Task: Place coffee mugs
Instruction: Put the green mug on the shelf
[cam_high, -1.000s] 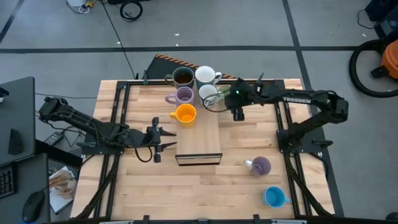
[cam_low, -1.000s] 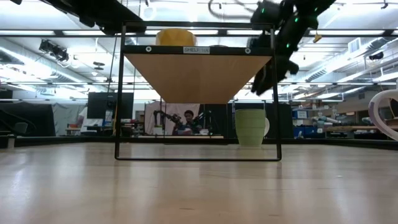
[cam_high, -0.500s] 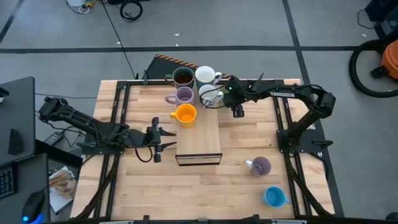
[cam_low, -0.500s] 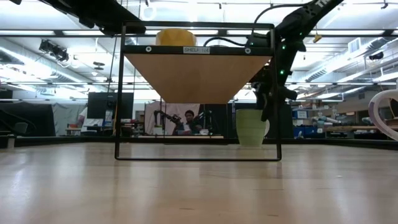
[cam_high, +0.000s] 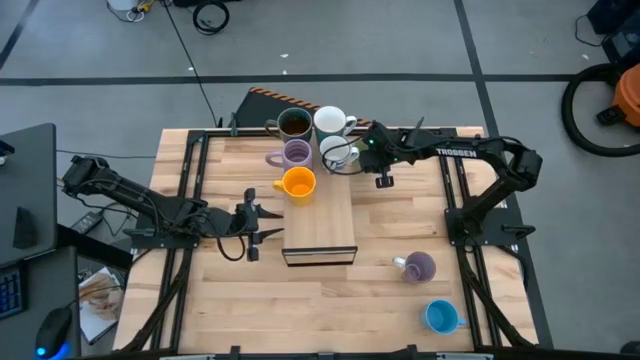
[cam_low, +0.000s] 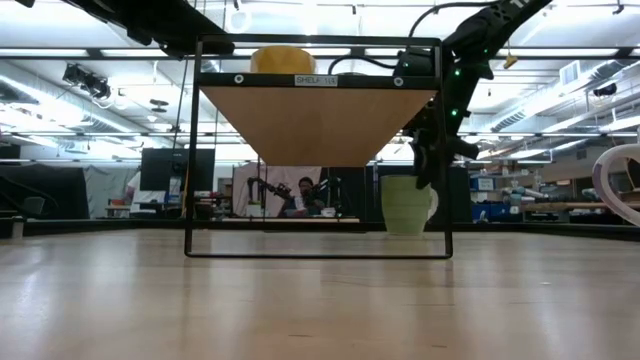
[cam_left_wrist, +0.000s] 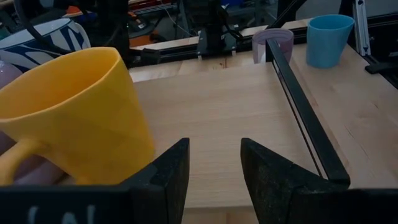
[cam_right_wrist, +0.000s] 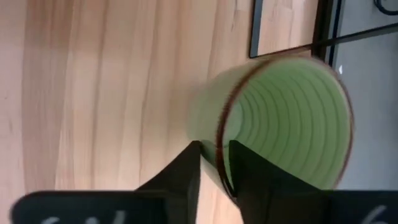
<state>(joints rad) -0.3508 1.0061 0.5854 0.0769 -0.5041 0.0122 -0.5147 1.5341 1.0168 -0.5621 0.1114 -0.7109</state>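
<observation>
The green mug (cam_right_wrist: 280, 118) stands upright with its base on the table (cam_low: 403, 205), just right of the shelf (cam_high: 320, 225). My right gripper (cam_right_wrist: 214, 168) is down on it from above (cam_low: 428, 165), closing on its wall. On the shelf top stand a dark brown mug (cam_high: 293, 123), two white mugs (cam_high: 330, 121) (cam_high: 338, 152), a lilac mug (cam_high: 295, 153) and an orange mug (cam_high: 297, 183). My left gripper (cam_left_wrist: 214, 174) waits open at the shelf's left side (cam_high: 250, 225), beside the orange mug (cam_left_wrist: 74, 118). My right gripper has the green mug's wall at the rim (cam_right_wrist: 219, 146) between its two fingers, one finger (cam_right_wrist: 186, 171) outside and the other (cam_right_wrist: 252, 177) inside the mug. The fingers point down from above. The mug stands upright on the table.
A second lilac mug (cam_high: 418, 266) and a blue mug (cam_high: 440, 316) sit on the table near its right front corner. The shelf's black frame posts (cam_low: 445, 150) stand close to the green mug. The near half of the shelf top (cam_left_wrist: 224, 106) is bare.
My right gripper has moved a little toward the table's left edge and down, from above the green mug onto its rim. The green mug stays on the table.
</observation>
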